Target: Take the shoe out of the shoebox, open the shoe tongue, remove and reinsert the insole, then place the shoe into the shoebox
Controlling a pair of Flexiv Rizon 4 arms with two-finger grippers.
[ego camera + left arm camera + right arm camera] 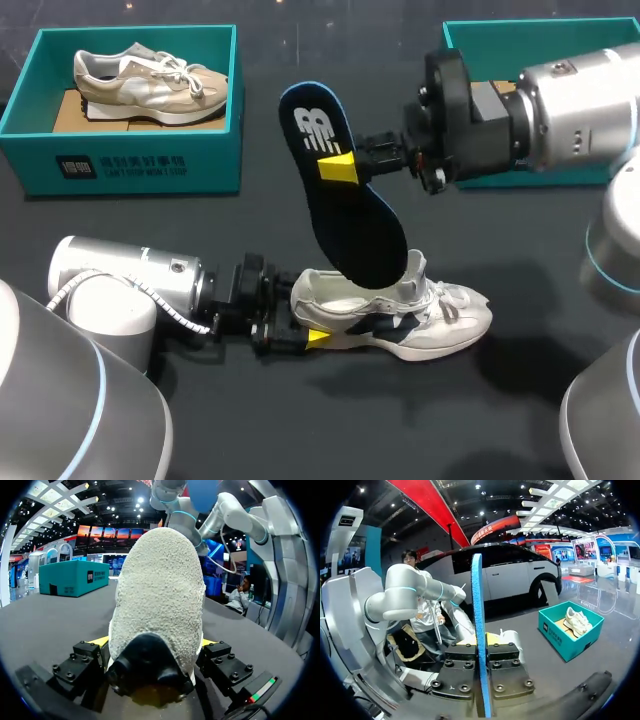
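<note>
A white and navy shoe (pixel 440 318) lies on the black table, toe to the right. My left gripper (pixel 303 328) grips its heel from the left; in the left wrist view the grey heel (pixel 160 590) fills the gap between both fingers. My right gripper (pixel 345 166) is shut on a dark blue insole (pixel 350 215), held tilted above the shoe with its lower end still well above the shoe's opening. In the right wrist view the insole (pixel 479 620) stands edge-on between the shut fingers.
A teal shoebox (pixel 130 165) at the back left holds a beige shoe (pixel 150 80); it also shows as the box (pixel 570 632) in the right wrist view. A second teal box (pixel 478 36) sits at the back right, partly behind my right arm.
</note>
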